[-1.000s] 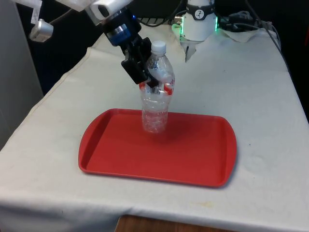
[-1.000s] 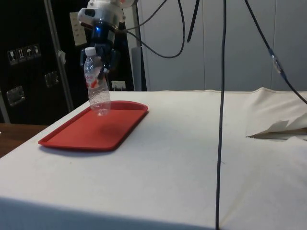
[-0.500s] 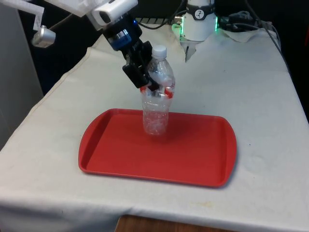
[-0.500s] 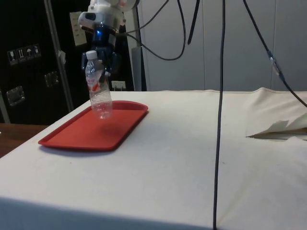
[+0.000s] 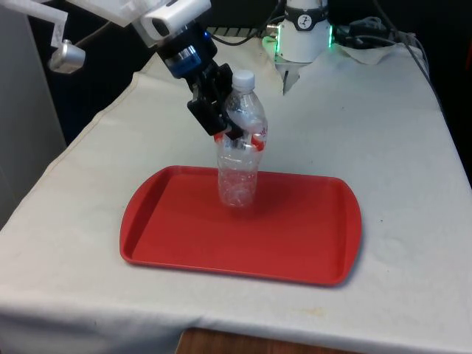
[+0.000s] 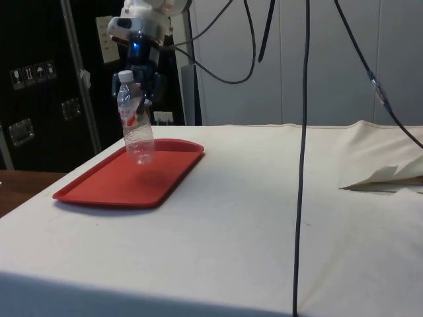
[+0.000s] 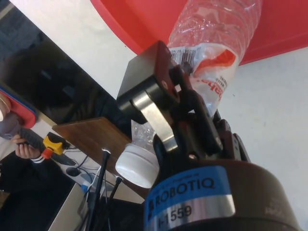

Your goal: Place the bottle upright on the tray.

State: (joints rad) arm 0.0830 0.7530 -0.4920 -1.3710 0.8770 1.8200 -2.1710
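Note:
A clear plastic bottle (image 5: pixel 238 158) with a white cap and a red-and-white label is nearly upright over the back middle of the red tray (image 5: pixel 295 236). Its base is near the tray's floor, and I cannot tell if it touches. My gripper (image 5: pixel 230 127) is shut on the bottle's upper body, coming in from the front view's left. In the side view the bottle (image 6: pixel 136 129) leans slightly, held by the gripper (image 6: pixel 141 100) over the tray (image 6: pixel 112 185). The wrist view has the bottle (image 7: pixel 219 45) clamped between the fingers (image 7: pixel 159 120), with the tray (image 7: pixel 288 24) beyond.
The tray lies near the table's front edge (image 5: pixel 243 328). The robot's base (image 5: pixel 304 33) stands at the far end. A black cable (image 6: pixel 303 165) hangs in the side view's foreground, and the cloth is rumpled (image 6: pixel 386 177) at the right. A person's hand (image 7: pixel 23 144) holds a controller.
Over the last second the gripper lowered the bottle a little and kept its lean about the same. In the last half second nothing has visibly moved.

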